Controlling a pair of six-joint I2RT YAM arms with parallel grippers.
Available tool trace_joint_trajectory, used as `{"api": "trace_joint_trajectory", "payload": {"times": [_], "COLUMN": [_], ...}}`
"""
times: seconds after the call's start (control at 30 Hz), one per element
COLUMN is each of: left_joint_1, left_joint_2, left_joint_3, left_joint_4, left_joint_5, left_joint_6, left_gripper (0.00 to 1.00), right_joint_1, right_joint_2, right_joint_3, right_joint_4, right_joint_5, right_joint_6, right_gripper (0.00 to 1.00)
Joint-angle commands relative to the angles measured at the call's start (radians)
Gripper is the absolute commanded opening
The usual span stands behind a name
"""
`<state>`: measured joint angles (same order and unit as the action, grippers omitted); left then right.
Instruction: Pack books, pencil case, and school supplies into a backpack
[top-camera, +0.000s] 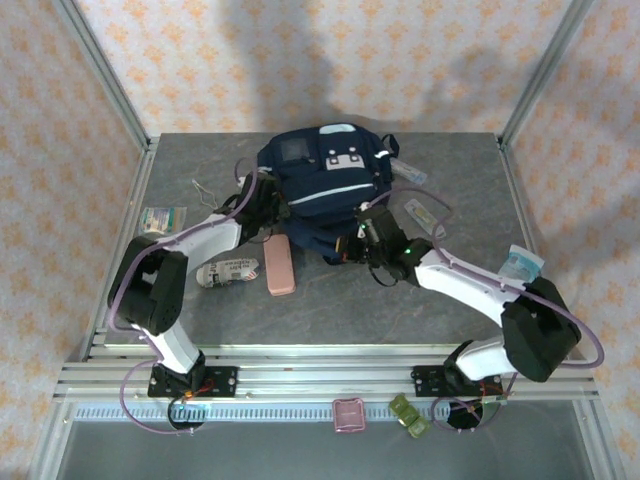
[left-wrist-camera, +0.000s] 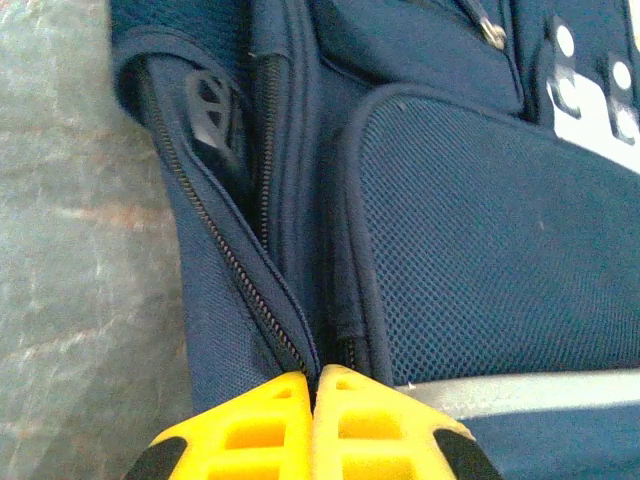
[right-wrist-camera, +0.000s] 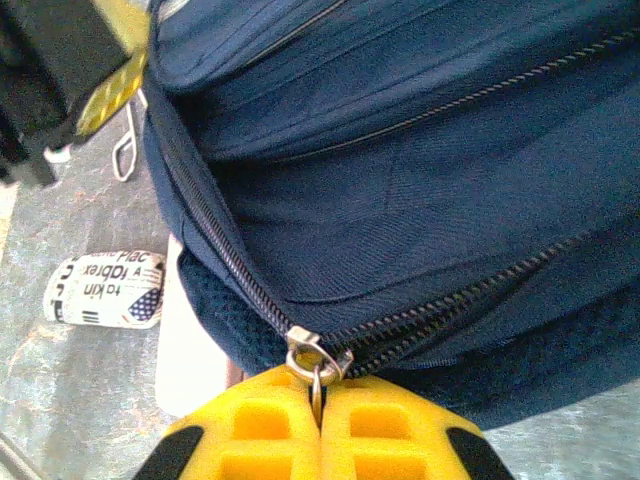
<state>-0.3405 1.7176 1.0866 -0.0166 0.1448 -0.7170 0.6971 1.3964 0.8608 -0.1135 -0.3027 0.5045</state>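
Grey table (top-camera: 330, 320) from above: we see the backpack (top-camera: 320, 190) at centre, the pencil case (top-camera: 280, 266) just lower left of it. Left wrist view: our left gripper (left-wrist-camera: 313, 385), bottom centre, is clenched on the backpack's zipper edge. Right wrist view: our right gripper (right-wrist-camera: 320, 392), bottom centre, pinches the zipper pull (right-wrist-camera: 318, 358)

"Plac" right way up on the white printed packet (right-wrist-camera: 105, 290)

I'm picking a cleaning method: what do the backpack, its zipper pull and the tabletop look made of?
Backpack: navy woven fabric, likely nylon or polyester, matte, with visible weave and a mesh pocket. Zipper pull: probably metal, silvery and shiny. Tabletop: grey mottled, stone-look surface, slightly glossy; material unclear.
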Motion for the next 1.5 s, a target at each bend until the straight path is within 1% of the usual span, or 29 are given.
{"api": "trace_joint_trajectory", "payload": {"times": [0.0,0.03,0.07,0.1,0.13,0.23,0.3,0.4,0.53,0.57,0.67,0.83,0.9,0.97,1.0,1.03,1.07,1.1,1.13,1.2,1.27,1.33,1.47], "left_joint_1": [0.045,0.046,0.046,0.046,0.046,0.046,0.045,0.036,-0.017,-0.031,-0.078,-0.116,-0.123,-0.125,-0.124,-0.124,-0.121,-0.120,-0.114,-0.102,-0.089,-0.065,-0.010], "left_joint_2": [0.069,0.087,0.097,0.102,0.094,0.023,-0.047,-0.163,-0.283,-0.295,-0.294,-0.200,-0.159,-0.124,-0.111,-0.095,-0.085,-0.075,-0.069,-0.071,-0.091,-0.118,-0.169], "left_joint_3": [0.124,0.156,0.181,0.202,0.202,0.143,0.085,-0.050,-0.230,-0.256,-0.298,-0.279,-0.259,-0.240,-0.228,-0.215,-0.206,-0.195,-0.187,-0.181,-0.187,-0.199,-0.224], "left_joint_4": [0.018,0.003,-0.018,-0.038,-0.045,-0.040,-0.043,-0.018,0.044,0.063,0.111,0.176,0.173,0.166,0.157,0.151,0.142,0.135,0.127,0.114,0.108,0.101,0.093], "left_joint_5": [-0.116,-0.116,-0.117,-0.118,-0.114,-0.097,-0.082,-0.040,0.012,0.021,0.022,0.022,0.012,-0.006,-0.022,-0.033,-0.041,-0.042,-0.039,-0.032,-0.030,-0.024,-0.007], "left_joint_6": [0.059,0.070,0.075,0.078,0.083,0.088,0.086,0.057,-0.036,-0.055,-0.104,-0.153,-0.163,-0.167,-0.168,-0.162,-0.159,-0.154,-0.149,-0.141,-0.131,-0.117,-0.094], "left_gripper": [0.00,0.00,0.06,0.22,0.36,0.56,0.60,0.64,0.72,0.73,0.77,0.78,0.78,0.78,0.75,0.69,0.59,0.41,0.26,0.01,0.00,0.00,0.00], "right_joint_1": [0.015,0.015,0.016,0.016,0.017,0.016,0.016,0.016,0.016,0.017,0.024,0.051,0.065,0.081,0.089,0.093,0.094,0.094,0.094,0.094,0.089,0.060,-0.049], "right_joint_2": [0.055,0.076,0.092,0.108,0.128,0.183,0.209,0.248,0.266,0.270,0.281,0.294,0.293,0.293,0.293,0.293,0.293,0.291,0.287,0.273,0.251,0.222,0.136], "right_joint_3": [0.053,0.067,0.077,0.090,0.110,0.168,0.185,0.207,0.212,0.214,0.217,0.230,0.234,0.239,0.239,0.237,0.234,0.229,0.223,0.213,0.200,0.169,0.055], "right_joint_4": [0.054,0.088,0.116,0.141,0.156,0.156,0.161,0.166,0.187,0.187,0.191,0.188,0.191,0.189,0.188,0.186,0.186,0.182,0.175,0.148,0.116,0.092,0.083], "right_joint_5": [-0.072,-0.095,-0.103,-0.105,-0.111,-0.113,-0.115,-0.137,-0.155,-0.158,-0.168,-0.156,-0.152,-0.147,-0.146,-0.148,-0.151,-0.151,-0.144,-0.116,-0.081,-0.061,-0.042], "right_joint_6": [0.063,0.077,0.091,0.107,0.113,0.114,0.119,0.121,0.128,0.129,0.125,0.113,0.105,0.090,0.085,0.083,0.082,0.080,0.076,0.062,0.040,0.027,0.011], "right_gripper": [0.00,0.00,0.00,0.00,0.00,0.00,0.00,0.00,0.00,0.00,0.00,0.00,0.00,0.00,0.00,0.00,0.00,0.00,0.00,0.00,0.00,0.00,0.00]}}
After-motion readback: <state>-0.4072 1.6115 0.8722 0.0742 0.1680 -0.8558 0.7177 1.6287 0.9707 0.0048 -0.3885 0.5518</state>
